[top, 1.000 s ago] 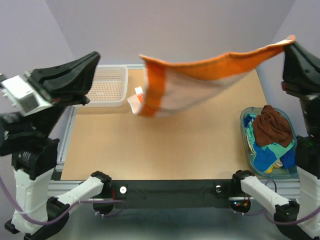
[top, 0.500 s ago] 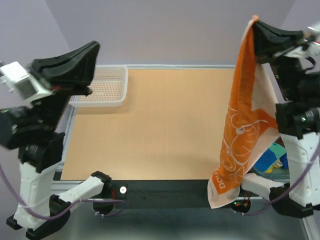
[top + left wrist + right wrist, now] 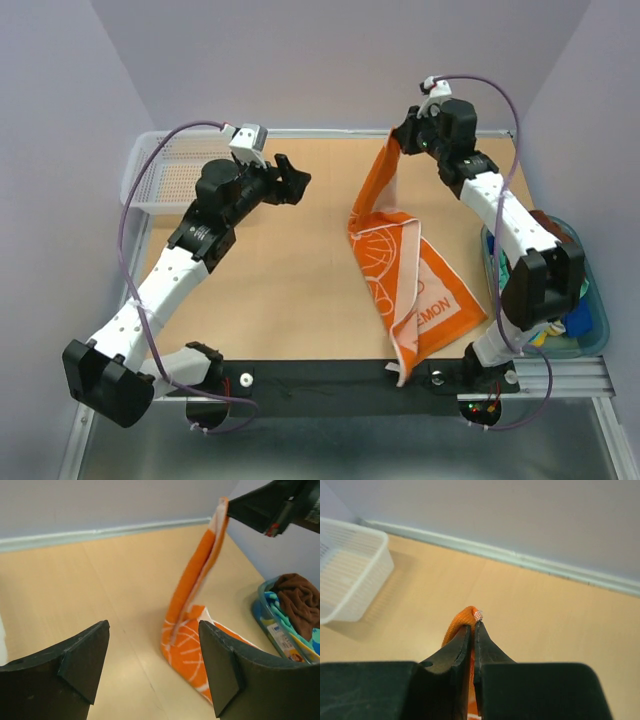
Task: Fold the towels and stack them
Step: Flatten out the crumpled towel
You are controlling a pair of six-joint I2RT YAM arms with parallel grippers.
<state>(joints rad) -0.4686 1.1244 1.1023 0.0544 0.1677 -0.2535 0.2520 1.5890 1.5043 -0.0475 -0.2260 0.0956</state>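
Observation:
An orange towel (image 3: 425, 290) with white circle lines and a pale border hangs from my right gripper (image 3: 397, 143), which is shut on its top corner (image 3: 459, 623) at the back of the table. The towel's lower part lies crumpled on the table and its end droops over the front edge (image 3: 404, 368). My left gripper (image 3: 298, 180) hovers left of the towel, open and empty, and the towel (image 3: 197, 595) shows between its fingers (image 3: 226, 667). A dark brown towel (image 3: 301, 599) and a blue-green printed one (image 3: 579, 318) are piled in the tub (image 3: 598, 335) at the right.
A white mesh basket (image 3: 170, 178) sits at the back left corner, also seen in the right wrist view as the basket (image 3: 350, 575). The tub stands beside the right arm's base. Bare tan tabletop (image 3: 290, 270) lies between the basket and the towel.
Both arms have come down from high up. The orange towel, hanging free before, now rests partly on the table. My left gripper has opened and moved over the table's back middle.

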